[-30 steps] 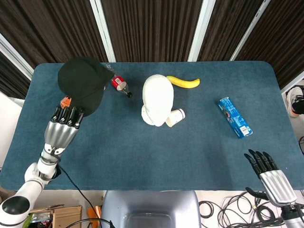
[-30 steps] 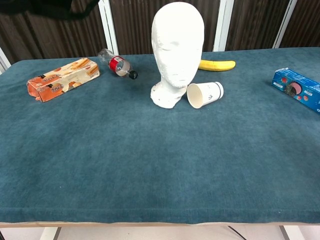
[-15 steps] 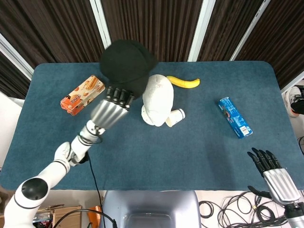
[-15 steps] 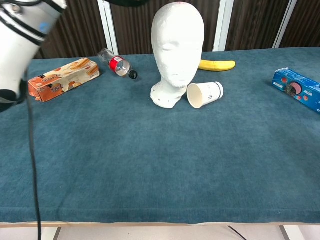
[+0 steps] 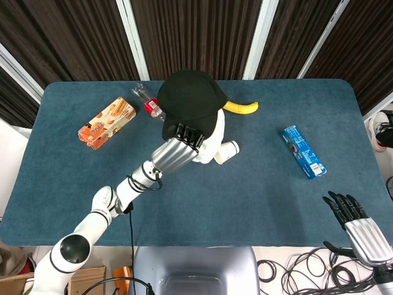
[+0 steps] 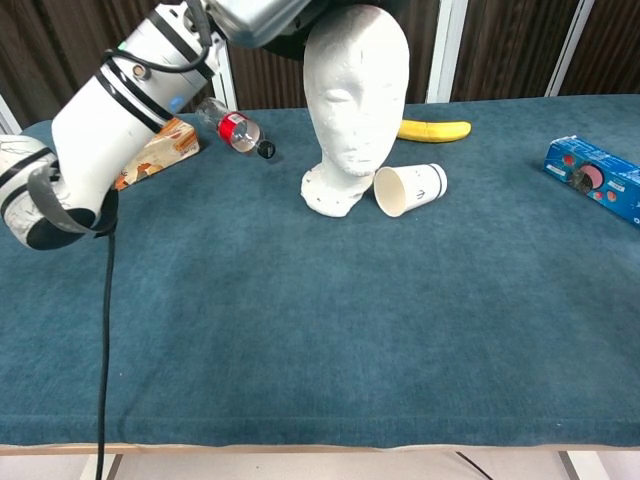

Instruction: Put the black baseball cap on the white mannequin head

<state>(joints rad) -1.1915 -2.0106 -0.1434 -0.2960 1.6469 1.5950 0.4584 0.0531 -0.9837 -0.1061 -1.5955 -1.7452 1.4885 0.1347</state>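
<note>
1. Now I have the cap (image 5: 189, 102) in my left hand (image 5: 177, 149), fingers curled onto its near edge, and it sits behind and to the left of the crown of the mannequin head (image 6: 356, 95), not yet lined up to drop straight on.
2. I cannot tell whether it is touching the crown.
3. My right hand (image 5: 356, 222) rests at the near right edge, fingers spread and holding nothing, clear of the work.
4. The paper cup (image 6: 410, 188) lies beside the neck, so I judge a nudge risky.
</note>
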